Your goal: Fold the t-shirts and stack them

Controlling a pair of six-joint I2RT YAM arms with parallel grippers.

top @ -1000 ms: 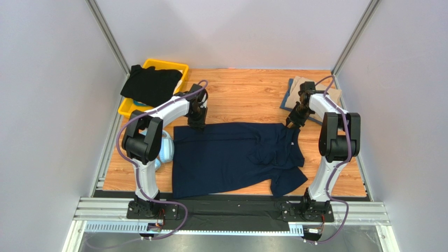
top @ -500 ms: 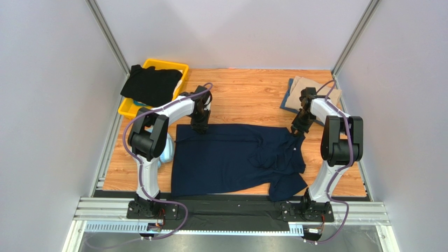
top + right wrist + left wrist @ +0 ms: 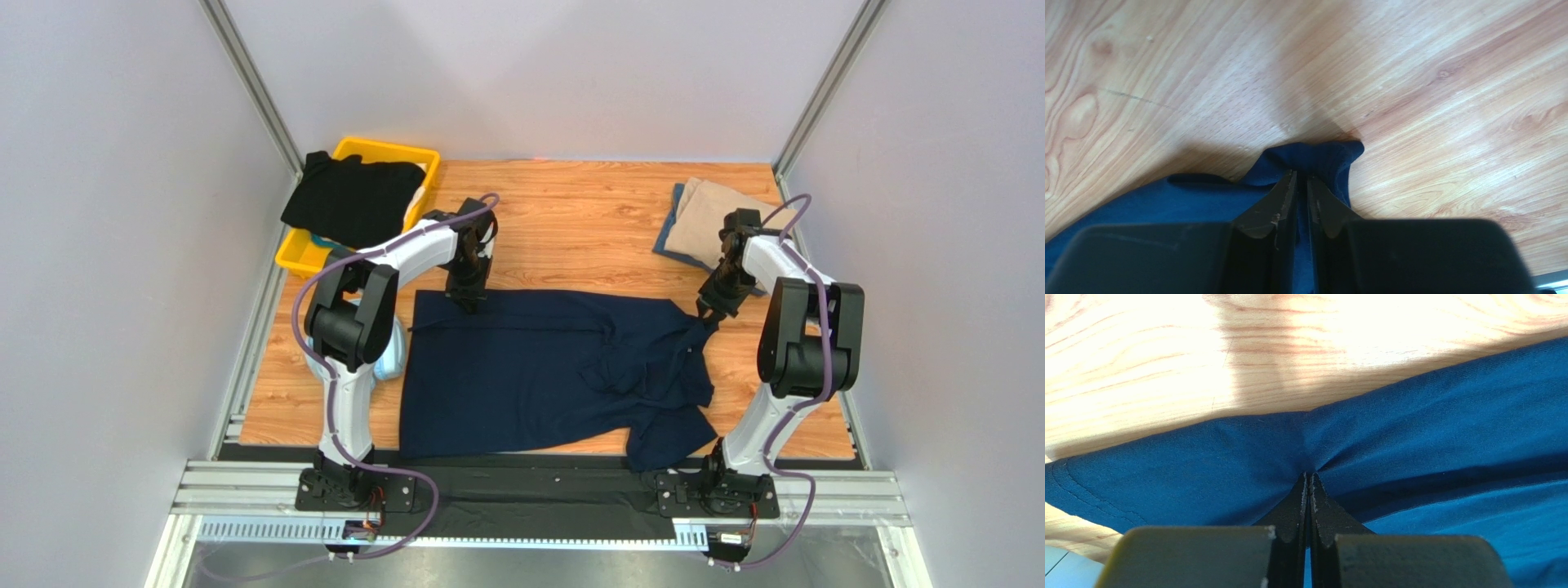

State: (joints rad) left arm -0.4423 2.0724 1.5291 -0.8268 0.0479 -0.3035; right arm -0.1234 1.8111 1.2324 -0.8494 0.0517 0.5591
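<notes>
Your navy t-shirt (image 3: 552,368) lies flat on the wooden surface (image 3: 577,221), in the middle and nearer the near edge. Long axis runs left to right. The straight hem faces the left edge; shoulders and sleeves face the right edge, with one sleeve spilling toward the near-right corner. The cloth is soft, matte and plain. It is smooth on the hem half and rumpled and bunched on the right half.

Your left tool (image 3: 464,298) points down at the shirt's far-left corner. The wrist view shows its fingers pressed together with navy cloth puckered into the tips, a stitched hem just to the left. Your right tool (image 3: 709,312) points down at the shirt's far-right corner, fingers nearly together, a small fold of navy cloth pinched between them and bare wood grain beyond.

Both arms rise from the near edge, elbows bent high and outward, forearms reaching toward the far edge, wrists tipped down.

The tan t-shirt (image 3: 711,221) sits folded at the far-right corner, just beyond your right tool. The black t-shirt (image 3: 350,196) is draped loose over the yellow bin (image 3: 405,153), hard plastic and rectangular, at the far-left corner. Light blue headphones (image 3: 390,349) peek out beside the left arm, just left of the hem, partly hidden.
</notes>
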